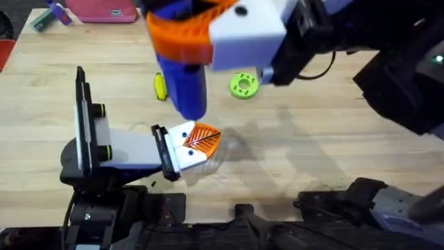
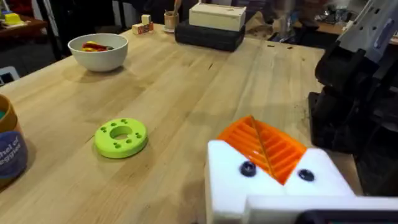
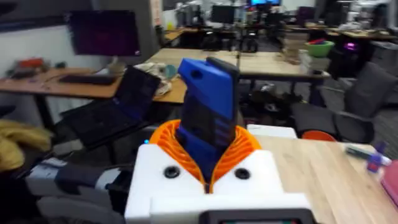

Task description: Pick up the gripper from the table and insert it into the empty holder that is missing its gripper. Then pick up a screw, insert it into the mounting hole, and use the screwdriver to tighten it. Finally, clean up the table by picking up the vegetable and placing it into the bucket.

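Looking down from overhead, you see the right gripper [image 1: 208, 35] clamped on the blue screwdriver [image 1: 186, 87], its long axis hanging nearly straight down, tip just above the left gripper [image 1: 198, 142]. In the left wrist view, that gripper's fingers [image 2: 264, 146] sit closed together. In the right wrist view, the screwdriver stands upright between the pads [image 3: 165, 140].

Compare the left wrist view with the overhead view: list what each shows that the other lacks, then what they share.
Left wrist alone: a white bowl holding colourful bits, and the bucket, seen in part at the edge.

Overhead alone: the blue screwdriver clamped in the right gripper high under the camera, and the yellow vegetable beside it.

Both: the green disc on the wooden table, and the left gripper with its white fingers and orange ribbed pads.
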`<state>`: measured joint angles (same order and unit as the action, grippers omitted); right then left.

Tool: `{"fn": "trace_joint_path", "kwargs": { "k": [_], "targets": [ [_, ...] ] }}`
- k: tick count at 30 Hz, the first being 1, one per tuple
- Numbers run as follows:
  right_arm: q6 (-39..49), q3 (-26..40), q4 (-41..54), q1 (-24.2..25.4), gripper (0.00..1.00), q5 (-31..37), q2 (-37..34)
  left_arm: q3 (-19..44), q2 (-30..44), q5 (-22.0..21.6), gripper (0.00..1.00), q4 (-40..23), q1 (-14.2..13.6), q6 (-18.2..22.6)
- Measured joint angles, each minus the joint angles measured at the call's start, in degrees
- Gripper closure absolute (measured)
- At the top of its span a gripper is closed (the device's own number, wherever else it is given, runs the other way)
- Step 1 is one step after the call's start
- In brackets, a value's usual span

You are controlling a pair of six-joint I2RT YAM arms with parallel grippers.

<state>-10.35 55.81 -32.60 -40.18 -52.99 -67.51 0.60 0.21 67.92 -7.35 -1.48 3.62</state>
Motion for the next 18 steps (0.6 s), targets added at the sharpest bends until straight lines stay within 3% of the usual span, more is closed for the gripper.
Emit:
{"fn": "trace_joint_path", "kwargs": {
  "k": [12,18],
  "targets": [
    [6.66,0.00,-0.72,-4.31,0.978,-3.94,-1.79,0.00,0.00,0.02,0.995,0.00,0.00,0.00],
    [8.91,-1.13,-6.98,-5.44,0.978,-5.92,-4.04,0.00,0.00,0.02,0.995,0.00,0.00,0.00]
  ]
}}
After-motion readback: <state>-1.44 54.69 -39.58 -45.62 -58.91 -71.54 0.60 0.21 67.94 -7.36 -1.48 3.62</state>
